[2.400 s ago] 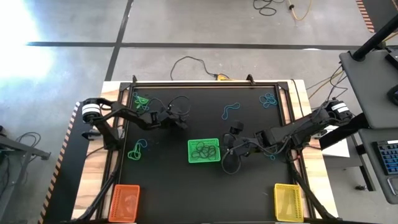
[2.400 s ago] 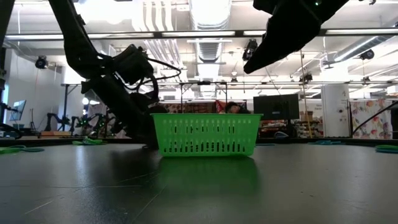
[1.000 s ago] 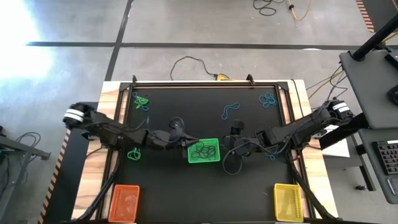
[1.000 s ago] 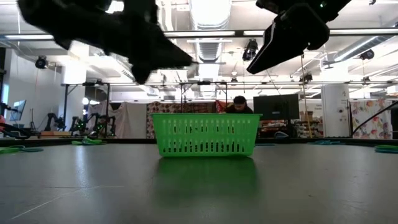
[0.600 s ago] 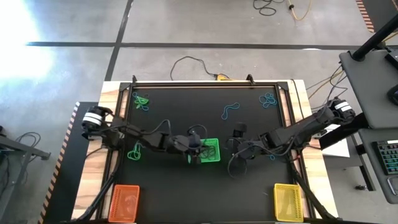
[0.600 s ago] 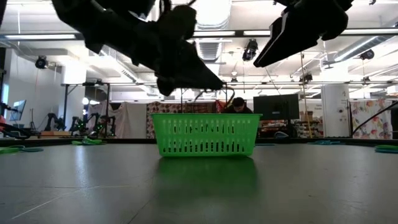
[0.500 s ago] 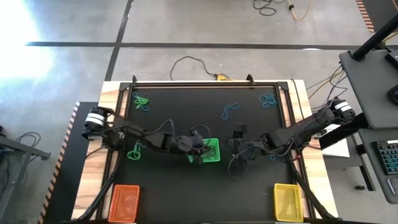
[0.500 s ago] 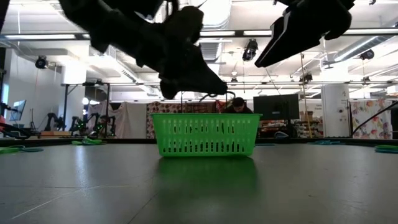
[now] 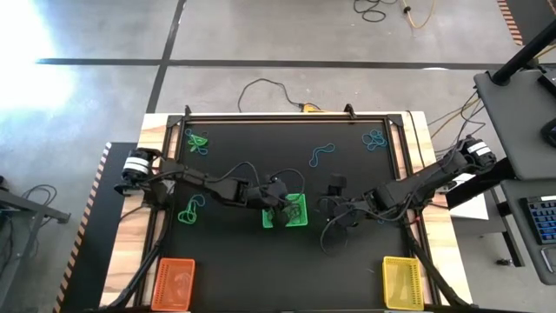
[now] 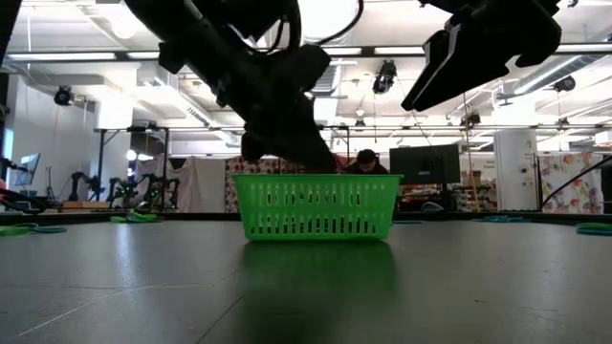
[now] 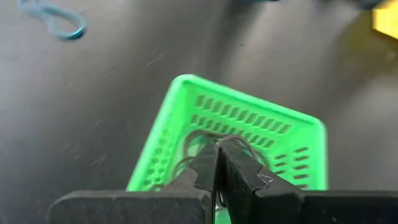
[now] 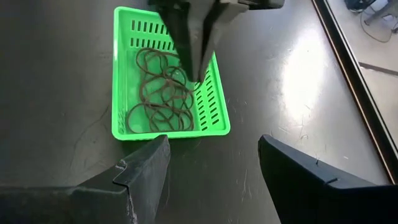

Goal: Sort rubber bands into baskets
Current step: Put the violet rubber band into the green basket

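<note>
Left hand [image 9: 282,211] hides part of green basket [image 9: 296,214]

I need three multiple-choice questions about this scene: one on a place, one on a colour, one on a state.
1. Where is the left gripper?
A. over the green basket
B. over the orange basket
C. off the table

2. What colour is the basket at the table's near right corner?
A. green
B. orange
C. yellow

3. How do the right gripper's jaws stand?
A. shut
B. open
C. closed on a basket

Answers: 1 A, the high view shows it above the green basket; 2 C, the yellow basket sits there; 3 B, the right wrist view shows a wide gap between them.
</note>
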`<state>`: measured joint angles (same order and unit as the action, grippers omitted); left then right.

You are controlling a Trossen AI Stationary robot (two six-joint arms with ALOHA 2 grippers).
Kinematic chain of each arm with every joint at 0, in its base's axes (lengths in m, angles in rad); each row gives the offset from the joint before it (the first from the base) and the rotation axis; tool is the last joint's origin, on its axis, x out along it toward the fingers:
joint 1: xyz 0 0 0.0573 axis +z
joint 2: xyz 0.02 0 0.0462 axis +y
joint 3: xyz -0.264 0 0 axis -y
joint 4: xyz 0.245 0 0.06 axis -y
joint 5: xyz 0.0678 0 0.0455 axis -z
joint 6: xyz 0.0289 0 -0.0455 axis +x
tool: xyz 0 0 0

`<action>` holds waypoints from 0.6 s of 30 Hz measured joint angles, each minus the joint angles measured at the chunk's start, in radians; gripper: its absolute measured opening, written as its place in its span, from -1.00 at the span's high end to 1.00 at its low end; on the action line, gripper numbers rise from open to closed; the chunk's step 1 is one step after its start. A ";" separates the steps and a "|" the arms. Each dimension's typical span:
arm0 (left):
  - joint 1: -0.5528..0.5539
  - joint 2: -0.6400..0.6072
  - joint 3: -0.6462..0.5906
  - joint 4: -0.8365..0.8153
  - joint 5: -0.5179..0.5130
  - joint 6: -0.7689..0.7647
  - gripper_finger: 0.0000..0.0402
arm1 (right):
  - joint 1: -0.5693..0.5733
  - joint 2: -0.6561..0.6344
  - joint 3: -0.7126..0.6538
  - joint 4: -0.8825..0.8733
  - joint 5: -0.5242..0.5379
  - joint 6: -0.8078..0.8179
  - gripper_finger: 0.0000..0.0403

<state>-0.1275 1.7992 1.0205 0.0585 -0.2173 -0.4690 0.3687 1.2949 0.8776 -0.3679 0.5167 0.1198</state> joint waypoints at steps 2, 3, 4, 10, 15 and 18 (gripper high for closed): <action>0.000 0.000 0.000 -0.002 0.000 -0.028 1.00 | 0.000 0.000 -0.001 -0.001 0.000 -0.005 -0.18; -0.004 0.000 0.000 -0.003 0.004 -0.032 1.00 | 0.000 0.000 -0.001 -0.001 0.000 -0.006 -0.18; -0.009 0.000 0.005 -0.009 0.008 -0.034 1.00 | 0.000 0.000 -0.001 -0.001 0.000 -0.006 -0.18; 0.015 0.000 0.015 -0.031 0.022 -0.038 1.00 | 0.000 -0.003 -0.001 -0.002 0.001 -0.027 -0.18; 0.018 0.000 0.015 -0.027 0.030 0.014 1.00 | 0.002 -0.022 -0.001 -0.015 0.004 -0.027 -0.18; 0.038 0.018 0.013 -0.062 0.027 0.042 1.00 | 0.002 -0.038 -0.001 -0.023 0.008 -0.026 -0.18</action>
<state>-0.0895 1.8176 1.0334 -0.0035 -0.1899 -0.4267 0.3710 1.2572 0.8764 -0.3905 0.5246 0.0940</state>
